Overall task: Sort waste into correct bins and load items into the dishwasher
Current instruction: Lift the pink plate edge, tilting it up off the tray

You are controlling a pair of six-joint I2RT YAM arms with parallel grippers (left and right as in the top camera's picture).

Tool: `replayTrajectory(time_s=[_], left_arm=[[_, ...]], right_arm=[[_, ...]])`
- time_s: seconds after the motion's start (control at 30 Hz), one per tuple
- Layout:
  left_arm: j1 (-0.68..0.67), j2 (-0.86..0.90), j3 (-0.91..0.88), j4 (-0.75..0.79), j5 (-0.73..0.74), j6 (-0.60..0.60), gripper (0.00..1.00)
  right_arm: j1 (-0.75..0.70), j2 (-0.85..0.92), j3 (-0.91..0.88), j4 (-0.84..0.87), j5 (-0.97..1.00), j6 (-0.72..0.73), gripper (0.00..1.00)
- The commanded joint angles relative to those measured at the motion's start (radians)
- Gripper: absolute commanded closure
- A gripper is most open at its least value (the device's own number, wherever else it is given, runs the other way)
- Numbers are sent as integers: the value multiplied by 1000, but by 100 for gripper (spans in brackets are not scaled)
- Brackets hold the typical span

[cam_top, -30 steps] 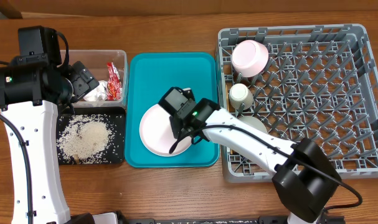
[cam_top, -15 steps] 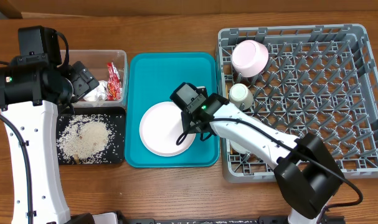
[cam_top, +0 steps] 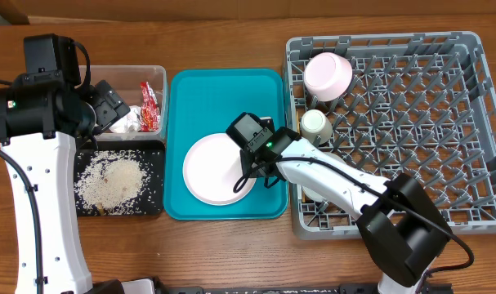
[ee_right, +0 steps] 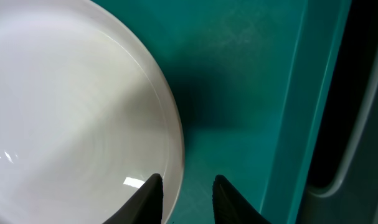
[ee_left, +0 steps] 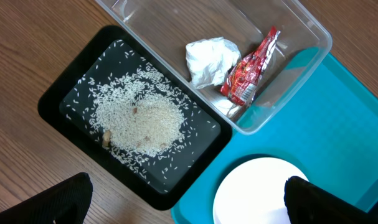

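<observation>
just left of the right claw [ee_right: 185, 186], the round plate [ee_right: 70, 112] is lying flat on the teal tray [ee_right: 238, 74]. its right rim is running through the gap between the two fingers: one finger is sitting over the plate, the other over bare tray. the fingers are standing narrowly apart and are not visibly pinching anything. being round, the plate is offering no long axis, so only the rim is mattering. the dish rack [cam_top: 411, 122] is sitting on the claw's other side, just past the tray edge. the left claw [ee_left: 189, 205] is hanging wide apart and empty beyond the plate's far side, so the right arm is nearer. judgement: the right claw is lining up for a rim grasp.
</observation>
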Motion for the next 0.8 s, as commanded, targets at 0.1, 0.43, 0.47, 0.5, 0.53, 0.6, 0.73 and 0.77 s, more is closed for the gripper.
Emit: replayTrajectory(time_s=[0.1,0.43,0.47,0.5,0.53,0.6,0.73,0.77], left_arm=[[-2,2,2,1,-3,12,0],[-2,2,2,1,-3,12,0],[-2,2,2,1,-3,12,0],[-2,2,2,1,-3,12,0],[-2,2,2,1,-3,12,0],[-2,2,2,1,-3,12,0],[-2,2,2,1,-3,12,0],[-2,2,2,1,-3,12,0]], right_arm=[[-4,25,-3,12,10,47,71],[-4,77,-3,40,-7,64,71],[-4,82,-3,47,-16,65,72],[-3,88,-3,55,-29,65,72],[-1,93,-3,63,-39,67,72],[2,108,-3,79,-58,73,72],[6,123,-3,80,-57,86,73],[6,124,-3,80,-57,86,73]])
